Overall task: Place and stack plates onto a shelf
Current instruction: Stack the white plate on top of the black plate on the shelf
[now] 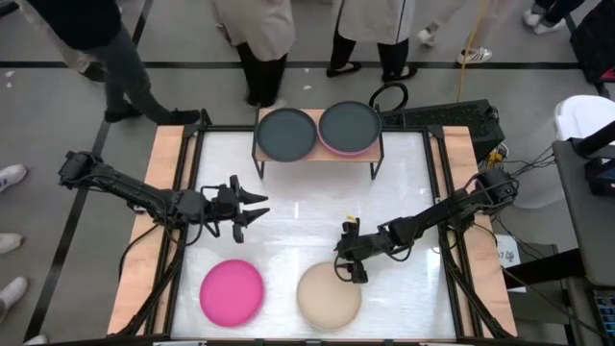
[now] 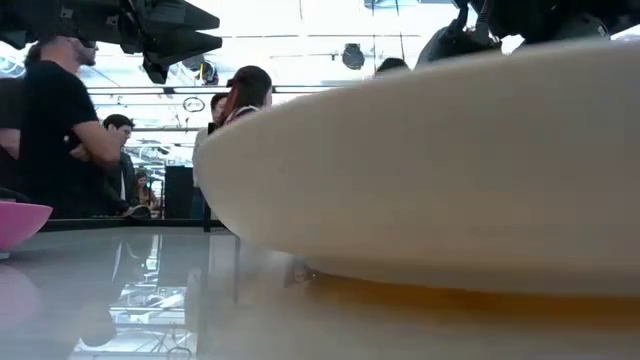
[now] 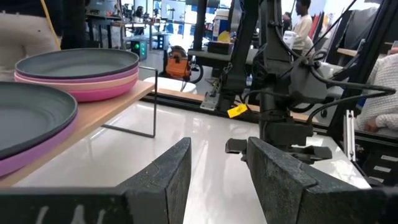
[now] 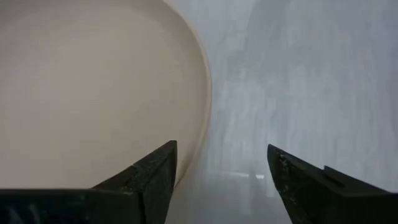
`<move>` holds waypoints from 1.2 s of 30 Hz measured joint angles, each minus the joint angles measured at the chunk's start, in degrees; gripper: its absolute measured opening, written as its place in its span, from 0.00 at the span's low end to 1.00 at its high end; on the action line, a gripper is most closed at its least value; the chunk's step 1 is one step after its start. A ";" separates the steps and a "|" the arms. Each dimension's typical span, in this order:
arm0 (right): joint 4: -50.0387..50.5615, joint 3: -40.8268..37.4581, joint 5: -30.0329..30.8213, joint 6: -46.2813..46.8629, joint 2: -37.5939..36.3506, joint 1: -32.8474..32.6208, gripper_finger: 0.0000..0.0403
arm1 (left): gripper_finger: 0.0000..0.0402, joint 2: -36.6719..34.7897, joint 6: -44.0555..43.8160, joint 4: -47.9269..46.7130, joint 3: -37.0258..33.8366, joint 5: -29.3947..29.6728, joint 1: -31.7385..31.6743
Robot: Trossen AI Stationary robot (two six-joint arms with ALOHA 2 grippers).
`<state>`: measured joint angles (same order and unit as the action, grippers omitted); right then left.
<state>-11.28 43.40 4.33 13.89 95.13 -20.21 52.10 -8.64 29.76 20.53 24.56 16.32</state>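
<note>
Two stacks sit on the shelf [image 1: 317, 154]. The magenta plate [image 1: 232, 291] and cream plate [image 1: 329, 295] remain by the table's near edge. My right claw [image 1: 352, 270], released, straddles the cream rim; my left claw [image 1: 252, 210] waits released.

matt cream plate [image 1: 329, 296]; glossy reflective white tabletop [image 1: 307, 207]; light-wood shelf [image 3: 93, 118] top, thin black metal legs.

Several people [image 1: 255, 38] stand on the dark floor along the far side of the white surface [image 1: 307, 226], which has wooden edges [image 1: 161, 207]. A black cable loop [image 1: 389, 96] lies beyond its far right corner, and a yellow cable [image 1: 471, 43] crosses the floor nearby.
</note>
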 joint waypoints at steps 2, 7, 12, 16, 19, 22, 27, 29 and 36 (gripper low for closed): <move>-0.01 0.00 -0.22 0.01 0.00 -0.01 0.53 | 0.41 0.00 -0.10 -0.01 0.00 -0.02 0.00; 0.06 0.00 -3.48 1.08 0.00 -0.02 0.41 | 0.41 0.00 -0.12 -0.01 0.00 0.00 0.00; 0.85 0.00 -7.29 0.87 0.00 0.00 0.28 | 0.41 0.00 -0.42 -0.01 0.00 0.00 0.00; 1.05 0.00 -7.47 0.00 0.02 0.03 0.17 | 0.41 0.00 -0.58 0.00 0.00 0.00 0.00; 0.80 0.00 -7.39 -1.58 0.02 0.44 0.05 | 0.41 0.00 -0.58 0.02 0.00 0.00 0.00; 0.81 0.02 -7.39 -2.66 -0.57 1.14 0.02 | 0.41 0.00 -0.33 0.02 0.00 0.00 0.00; -0.86 0.00 -4.36 -6.00 -5.56 3.77 0.01 | 0.41 0.00 -0.55 0.05 0.00 0.02 0.00; -1.55 0.00 -1.79 -8.50 -9.04 5.56 0.00 | 0.41 0.00 -0.55 0.06 0.00 0.02 0.00; -7.82 -0.02 4.38 -15.10 -22.87 16.46 0.00 | 0.41 0.00 -0.91 0.43 0.00 0.02 0.00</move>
<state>-19.09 43.38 8.71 -1.21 72.26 -3.75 52.10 -9.55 30.20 20.53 24.58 16.32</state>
